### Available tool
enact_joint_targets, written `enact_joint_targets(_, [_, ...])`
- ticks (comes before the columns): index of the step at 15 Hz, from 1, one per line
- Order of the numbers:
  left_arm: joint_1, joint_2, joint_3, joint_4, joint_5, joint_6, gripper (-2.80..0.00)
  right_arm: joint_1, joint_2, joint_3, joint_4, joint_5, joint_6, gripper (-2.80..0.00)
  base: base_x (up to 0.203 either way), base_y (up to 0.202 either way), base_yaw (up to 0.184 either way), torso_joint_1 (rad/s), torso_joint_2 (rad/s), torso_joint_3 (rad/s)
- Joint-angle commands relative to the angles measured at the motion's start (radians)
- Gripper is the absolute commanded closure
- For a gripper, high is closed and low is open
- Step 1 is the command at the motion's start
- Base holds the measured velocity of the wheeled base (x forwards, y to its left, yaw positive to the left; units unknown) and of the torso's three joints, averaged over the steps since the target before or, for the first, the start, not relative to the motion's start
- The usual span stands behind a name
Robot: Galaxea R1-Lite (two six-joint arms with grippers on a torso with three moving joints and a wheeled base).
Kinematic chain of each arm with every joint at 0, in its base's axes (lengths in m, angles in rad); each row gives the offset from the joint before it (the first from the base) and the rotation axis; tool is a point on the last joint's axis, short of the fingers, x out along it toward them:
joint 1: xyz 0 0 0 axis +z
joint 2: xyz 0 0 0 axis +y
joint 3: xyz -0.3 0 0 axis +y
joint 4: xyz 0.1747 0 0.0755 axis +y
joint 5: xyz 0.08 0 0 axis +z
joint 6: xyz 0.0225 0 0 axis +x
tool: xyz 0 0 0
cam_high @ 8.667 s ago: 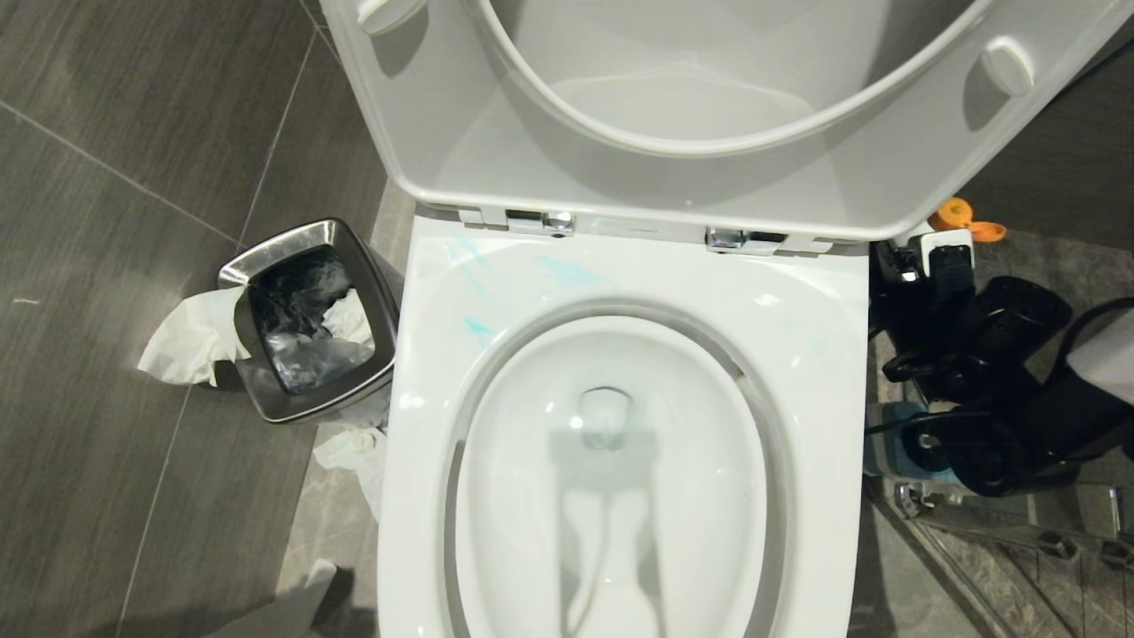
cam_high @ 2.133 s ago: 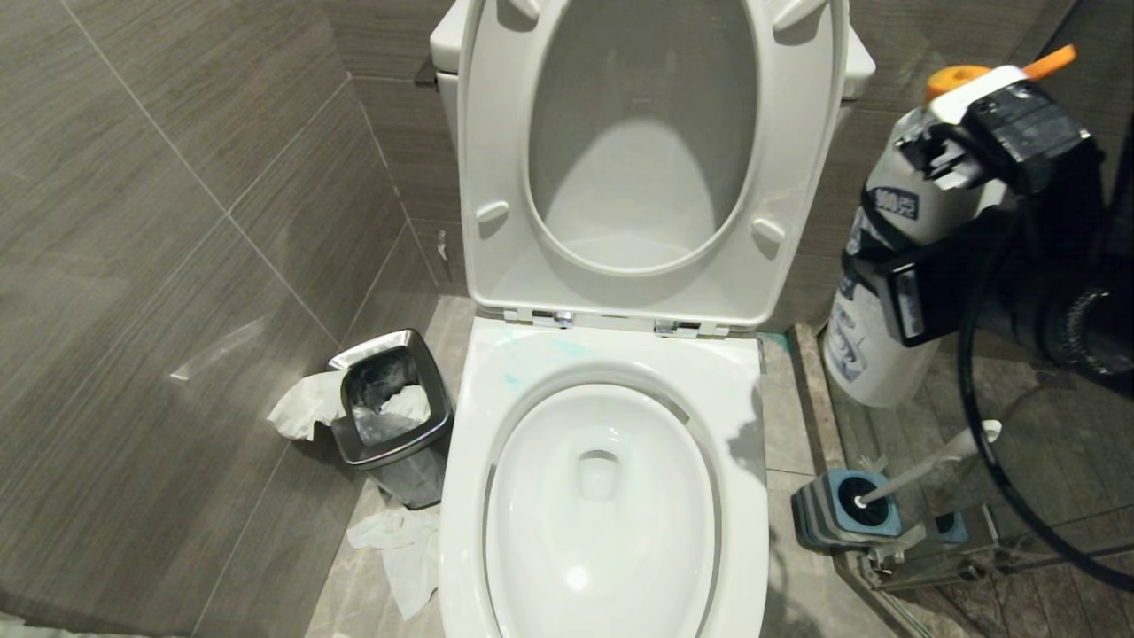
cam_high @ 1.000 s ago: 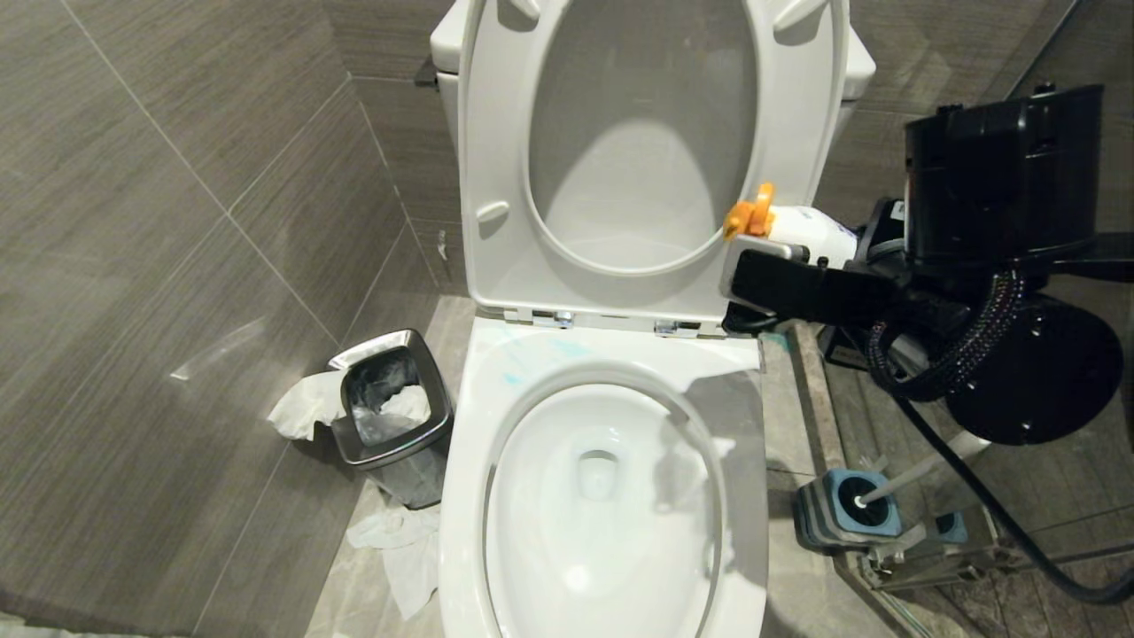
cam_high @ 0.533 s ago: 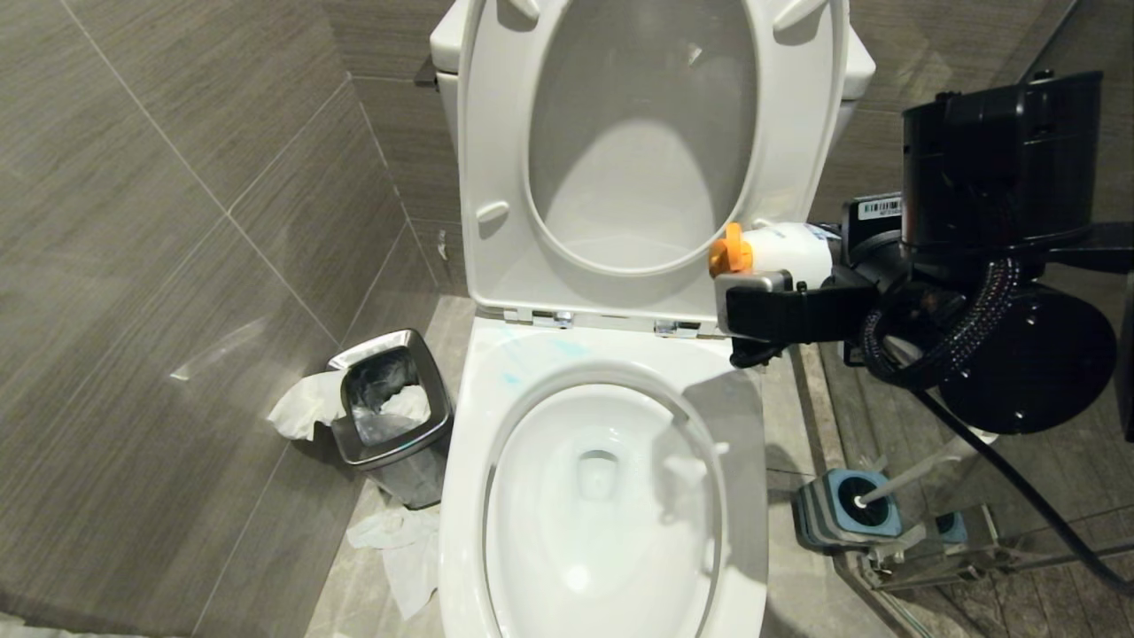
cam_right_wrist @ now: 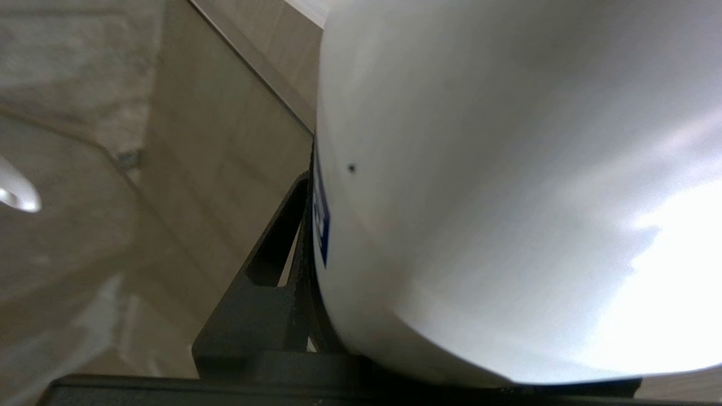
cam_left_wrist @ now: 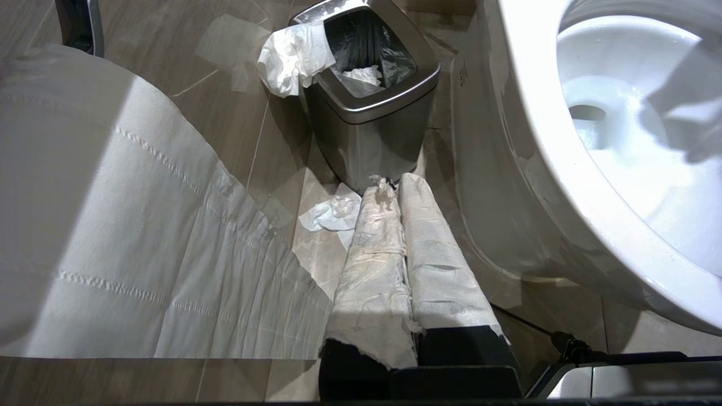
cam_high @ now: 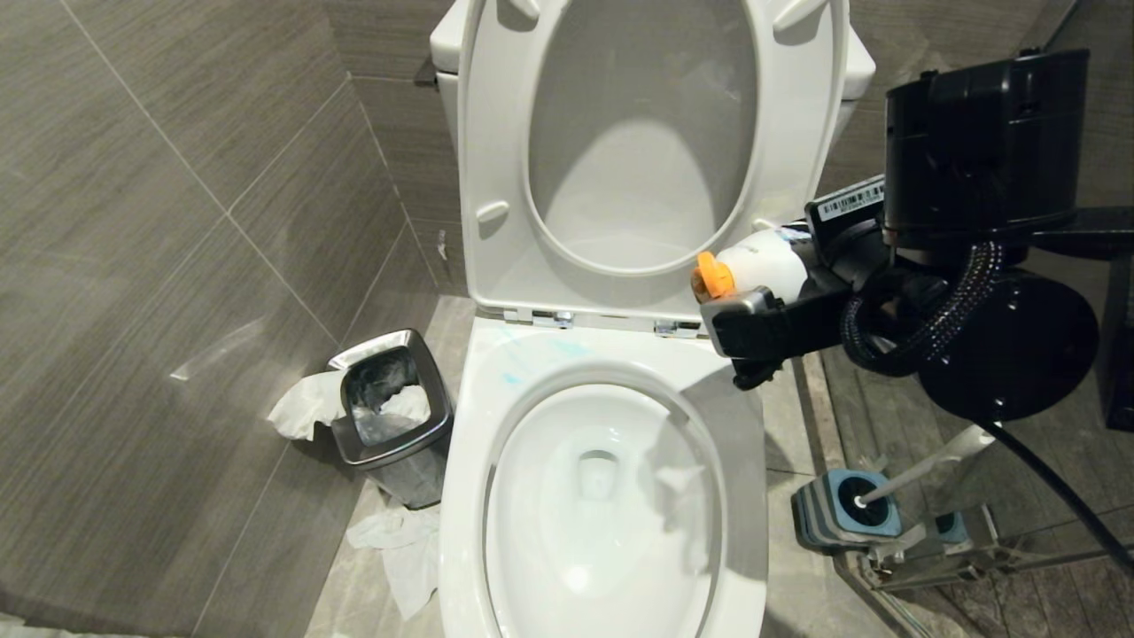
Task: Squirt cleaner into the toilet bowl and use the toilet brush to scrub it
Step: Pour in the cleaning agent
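My right gripper (cam_high: 755,288) is shut on the cleaner (cam_high: 766,263), a white bottle with an orange cap (cam_high: 711,276). The bottle lies nearly level, its cap pointing toward the raised seat, above the back right corner of the toilet bowl (cam_high: 540,523). In the right wrist view the cleaner (cam_right_wrist: 479,197) fills the frame beside one black finger (cam_right_wrist: 265,282). The toilet brush (cam_high: 926,462) stands in its blue-grey holder (cam_high: 819,518) on the floor right of the toilet. My left gripper (cam_left_wrist: 389,183), fingers wrapped in white, is shut and empty, parked low beside the bowl (cam_left_wrist: 615,152).
A steel waste bin (cam_high: 385,412) with paper hanging out stands left of the toilet, crumpled tissue (cam_high: 399,549) on the floor by it. The seat and lid (cam_high: 638,159) stand raised. A white stitched cloth (cam_left_wrist: 113,225) sits close to my left wrist. A glass partition edge (cam_high: 930,558) runs at right.
The cleaner has gone from upright at the right to nearly level. Over the last second my right wrist rolled and the orange cap slid left and slightly down. The left arm stayed still.
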Motion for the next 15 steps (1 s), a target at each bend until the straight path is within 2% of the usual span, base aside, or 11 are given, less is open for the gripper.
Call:
enact_joint_targets(1, [0.0,0.0,0.0,0.0,0.0,0.0,0.0,0.004,0.011,-0.02,-0.001,-0.007,-0.051,0.0,0.0,0.0,0.0,0.0,0.0,0.0])
enact_joint_targets(5, [0.0,0.0,0.0,0.001,0.0,0.001,0.0,0.005,0.017,-0.047,-0.003,-0.025,-0.132,0.0,0.0,0.0,0.0,0.0,0.0,0.0])
enact_joint_targets(15, [0.0,0.0,0.0,0.001,0.0,0.003,0.0,0.042,0.114,-0.178,-0.004,-0.025,-0.251,0.0,0.0,0.0,0.0,0.0,0.0,0.0])
